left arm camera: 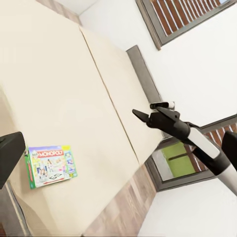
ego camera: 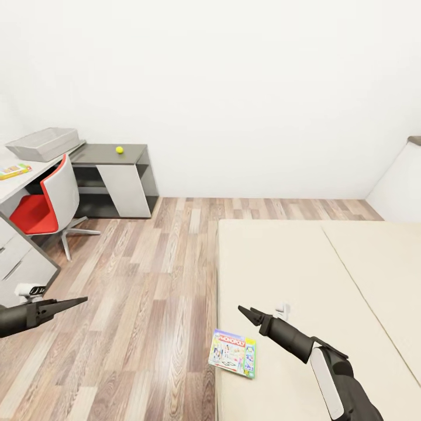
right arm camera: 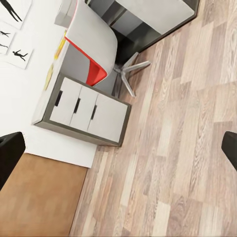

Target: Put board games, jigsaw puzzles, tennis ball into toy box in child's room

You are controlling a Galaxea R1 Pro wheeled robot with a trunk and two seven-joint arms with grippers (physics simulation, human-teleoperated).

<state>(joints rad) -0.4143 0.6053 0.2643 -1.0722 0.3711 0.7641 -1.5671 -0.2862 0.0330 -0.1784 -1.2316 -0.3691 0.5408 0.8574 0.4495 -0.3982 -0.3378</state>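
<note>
A Monopoly board game (ego camera: 233, 353) lies flat on the cream bed (ego camera: 304, 263), close to its floor-side edge. My right gripper (ego camera: 244, 311) hovers open over the bed just beyond the box, holding nothing. In the left wrist view the same box (left arm camera: 49, 165) lies well apart from the right gripper (left arm camera: 140, 115). My left gripper (ego camera: 79, 301) is open over the wood floor, away from the bed. The grey toy box (ego camera: 44, 143) stands on the white table (ego camera: 29, 182). The tennis ball (ego camera: 119, 149) rests on the lower dark grey section. A flat colourful item (ego camera: 14, 171) lies on the white top.
A red and grey swivel chair (ego camera: 49, 202) stands at the table, with white drawers (ego camera: 20, 260) beside it. Wood-plank floor (ego camera: 146, 280) runs between table and bed. The right wrist view looks at the drawers (right arm camera: 89, 111), the chair (right arm camera: 94, 49) and silhouette pictures (right arm camera: 12, 29).
</note>
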